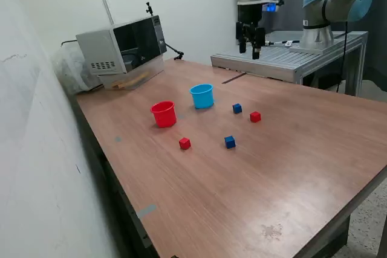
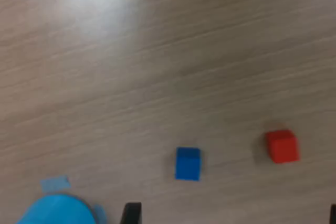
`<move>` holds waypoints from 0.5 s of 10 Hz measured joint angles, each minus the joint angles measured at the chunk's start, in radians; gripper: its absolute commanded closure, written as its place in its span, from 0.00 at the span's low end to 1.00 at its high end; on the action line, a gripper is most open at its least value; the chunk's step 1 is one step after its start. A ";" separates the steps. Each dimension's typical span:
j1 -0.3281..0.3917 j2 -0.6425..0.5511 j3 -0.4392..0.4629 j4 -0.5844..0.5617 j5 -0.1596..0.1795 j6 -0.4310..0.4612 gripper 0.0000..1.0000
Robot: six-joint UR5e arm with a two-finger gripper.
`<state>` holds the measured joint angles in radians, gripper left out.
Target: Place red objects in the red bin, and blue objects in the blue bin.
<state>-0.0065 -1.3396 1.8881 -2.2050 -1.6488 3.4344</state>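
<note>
Nothing sorted yet: all four cubes loose on the worktop (image 1: 290, 167), both cups seemingly empty. Step in hand, as judged: approach for a first pick.

Landmark: blue cup (image 1: 202, 96). Red cup (image 1: 163, 114) just beside it, toward the exterior view's left and slightly nearer camera. Far blue cube (image 1: 237, 108) near it on the exterior view's right; far red cube (image 1: 255, 116) just beyond that one, further from the cup. Near red cube (image 1: 184, 143) and near blue cube (image 1: 230, 142) well apart from the cup, toward the camera, separate from each other.

Pincer (image 1: 250, 43) high above the worktop, behind the blue cup, pointing straight down, empty, fingers fully open with a wide gap between them. Wrist view: blue cube (image 2: 187, 163), red cube (image 2: 282, 146), cup rim (image 2: 55, 211), all blurred.

Doing it well: probably take the far blue cube first, closest to its cup. Descend vertically, centred on the cube, fingers squared to two flat faces. Keep clear of the red neighbour and the cup wall. Close fully before lifting. Release low over the cup mouth to avoid bounce-out.
</note>
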 measured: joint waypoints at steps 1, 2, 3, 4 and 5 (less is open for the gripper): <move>-0.010 0.044 0.009 -0.041 0.000 0.000 0.00; -0.015 0.086 0.013 -0.076 -0.001 0.000 0.00; -0.017 0.122 0.013 -0.102 -0.001 0.000 0.00; -0.018 0.152 0.013 -0.123 -0.001 0.000 0.00; -0.018 0.181 0.011 -0.141 -0.002 0.001 0.00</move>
<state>-0.0243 -1.1582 1.8996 -2.3457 -1.6504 3.4350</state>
